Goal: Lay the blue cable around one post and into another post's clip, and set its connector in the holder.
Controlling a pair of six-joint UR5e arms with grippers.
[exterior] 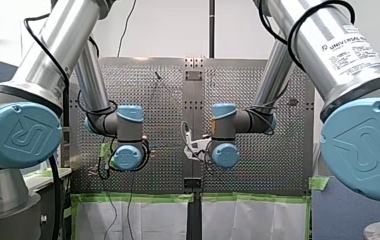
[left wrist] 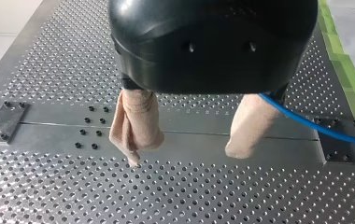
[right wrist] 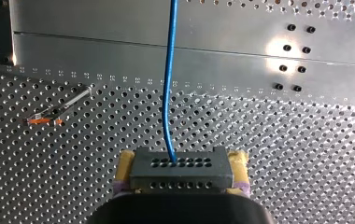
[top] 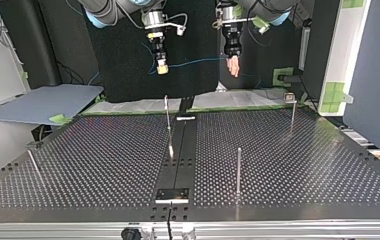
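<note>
Two words, "UNIVERSAL ROBOTS", showed on my right arm (exterior: 350,47). Four posts (top: 238,170) stood on the surface (top: 303,165) (one thin, near the top view's left edge). My right pincer (right wrist: 180,163) was clamped on the one connector (right wrist: 180,176), and the blue cable (right wrist: 167,93) ran out ahead. My left pincer (left wrist: 185,156) gaped wide, its beige pads (left wrist: 136,126) holding nothing; the cable passed beside one.

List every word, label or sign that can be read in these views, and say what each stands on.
"UNIVERSAL", then a second word that is cut off: printed on my right arm's silver tube, front view.
Small print beneath it: too small to read.
Embossed emblem, no letters that can be read: on each large blue joint cap, front view.
Top view and both wrist views: no text.
</note>
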